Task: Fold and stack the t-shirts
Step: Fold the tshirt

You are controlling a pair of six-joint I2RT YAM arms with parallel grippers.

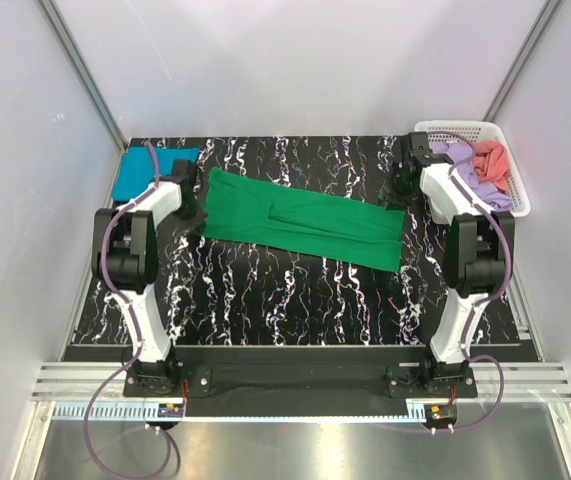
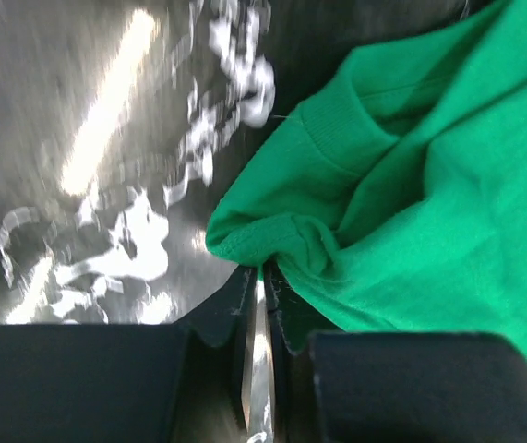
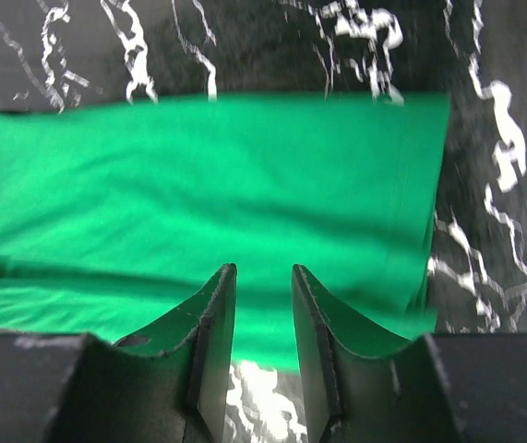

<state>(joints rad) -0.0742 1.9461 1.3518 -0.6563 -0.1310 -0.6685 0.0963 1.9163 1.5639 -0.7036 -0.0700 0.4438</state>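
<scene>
- The table [image 1: 265, 300], black with white veining, lies bare on the near side of the green t-shirt [image 1: 305, 220], so there is room to bring cloth towards the arms.
- The green t-shirt lies spread as a long band across the middle, already doubled lengthwise by the look of it.
- At the shirt's left end, the left gripper [image 2: 265, 277] has its jaws drawn almost together on a bunched bit of hem; it looks like a thin pinch.
- At the shirt's right end, the right gripper [image 3: 263, 277] stands with jaws apart over the straight edge, holding nothing.
- To do the step well, I judge the right side should take both layers squarely before any lift. Then both ends should rise level, so that the fold falls edge on edge.
- A slim left pinch could slip; a deeper bite would be safer.
- Far left of the green shirt sits the folded teal t-shirt [image 1: 145, 170], the stack's likely base.
- Far right of it, the white basket [image 1: 465, 126] holds lilac [image 1: 460, 155] and coral [image 1: 492, 160] shirts, unfolded.
</scene>
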